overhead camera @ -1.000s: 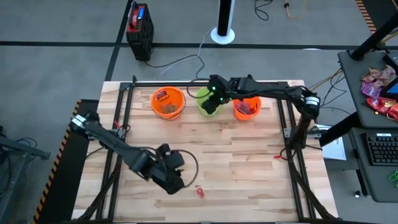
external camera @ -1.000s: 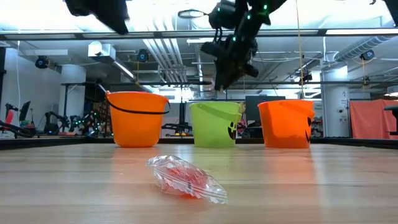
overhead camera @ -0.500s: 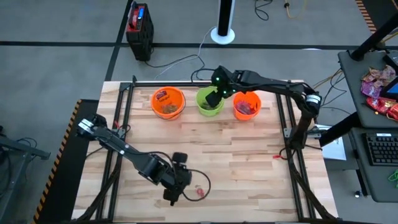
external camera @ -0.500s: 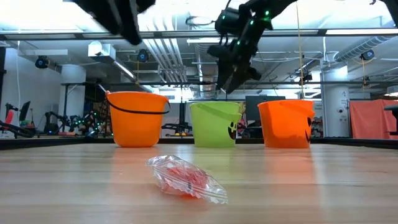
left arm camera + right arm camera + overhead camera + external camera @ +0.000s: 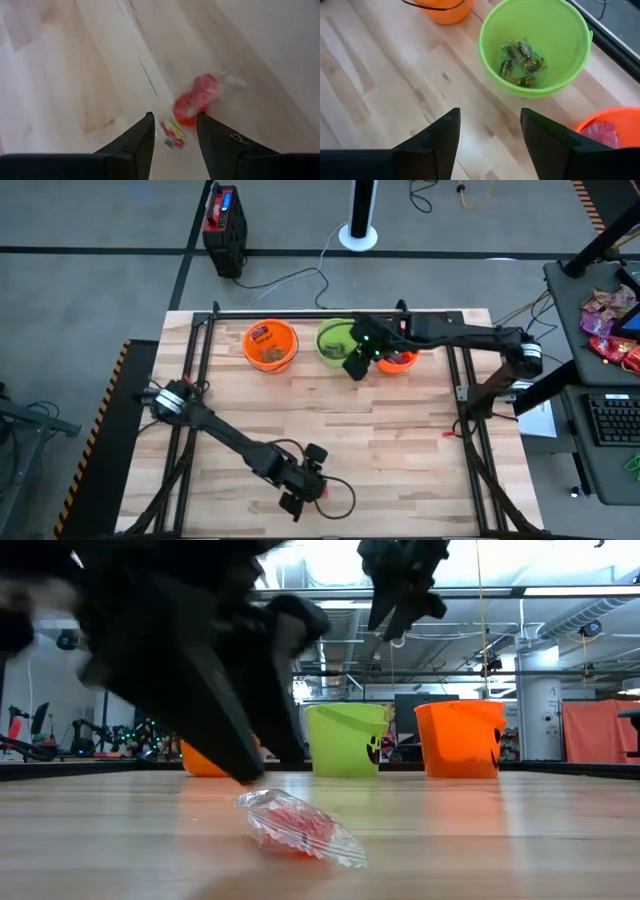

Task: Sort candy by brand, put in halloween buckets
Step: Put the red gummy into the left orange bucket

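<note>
A red candy in a clear wrapper [image 5: 300,828] lies flat on the table near its front edge; it also shows in the left wrist view [image 5: 196,100]. My left gripper [image 5: 175,117] is open and low over the table, its fingertips just short of that candy, with a tiny red-and-yellow piece [image 5: 172,134] between them. Three buckets stand at the far side: an orange one [image 5: 270,345], a lime green one [image 5: 540,45] holding green-and-brown pieces [image 5: 522,65], and an orange one [image 5: 610,130] holding pink packets. My right gripper [image 5: 353,366] is open and empty, above the table just in front of the lime bucket. My left gripper comes down slanting at the red candy's wrapper end [image 5: 252,800]. Whether a fingertip [image 5: 245,775] touches it, I cannot tell.
A black frame rail [image 5: 195,360] runs along the table's left and right sides. A cable loop [image 5: 345,498] trails beside my left gripper. A heap of pink and red packets [image 5: 608,320] lies on a side desk to the right, next to a keyboard [image 5: 610,420].
My left gripper has swung toward the table's near edge and right and come down to the red candy, which has stayed in place. My right gripper has drawn back from over the lime bucket toward the near edge.
</note>
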Robot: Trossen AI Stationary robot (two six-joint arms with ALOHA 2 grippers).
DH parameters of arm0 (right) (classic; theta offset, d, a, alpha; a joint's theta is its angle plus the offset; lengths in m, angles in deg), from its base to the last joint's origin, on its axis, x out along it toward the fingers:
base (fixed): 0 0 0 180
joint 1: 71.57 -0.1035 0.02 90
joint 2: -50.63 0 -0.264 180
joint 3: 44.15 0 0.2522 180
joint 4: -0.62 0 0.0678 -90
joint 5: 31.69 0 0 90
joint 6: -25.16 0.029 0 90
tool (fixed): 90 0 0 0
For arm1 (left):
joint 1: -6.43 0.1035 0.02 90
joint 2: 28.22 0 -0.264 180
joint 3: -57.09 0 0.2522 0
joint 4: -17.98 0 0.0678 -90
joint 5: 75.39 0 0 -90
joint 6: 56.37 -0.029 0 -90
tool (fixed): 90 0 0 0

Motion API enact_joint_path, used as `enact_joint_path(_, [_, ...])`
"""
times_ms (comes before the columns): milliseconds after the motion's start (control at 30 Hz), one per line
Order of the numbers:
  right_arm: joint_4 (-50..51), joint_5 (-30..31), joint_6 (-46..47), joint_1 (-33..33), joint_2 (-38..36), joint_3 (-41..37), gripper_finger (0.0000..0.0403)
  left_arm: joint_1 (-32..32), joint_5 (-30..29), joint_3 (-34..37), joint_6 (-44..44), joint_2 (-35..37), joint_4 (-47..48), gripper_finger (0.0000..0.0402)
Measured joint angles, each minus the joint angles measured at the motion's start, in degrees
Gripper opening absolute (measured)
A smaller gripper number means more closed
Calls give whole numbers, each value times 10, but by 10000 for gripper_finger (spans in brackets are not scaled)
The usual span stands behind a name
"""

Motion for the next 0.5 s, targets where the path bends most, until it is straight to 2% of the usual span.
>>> enact_joint_path(100, [5,8,13,-17,-14,0,201,5,8,0,1,-20,-9,130])
enact_joint_path(233, [14,14,21,-29,-23,-1,201,10,57,-1,9,-33,-15,130])
enact_joint_path(300, [15,22,25,-32,-27,-1,201,9,62,-1,18,-37,-15,124])
enact_joint_path(400, [17,22,25,-33,-30,-1,201,9,64,-1,32,-38,-16,97])
enact_joint_path(500, [23,22,24,-33,-31,-1,201,9,65,-1,47,-36,-14,48])
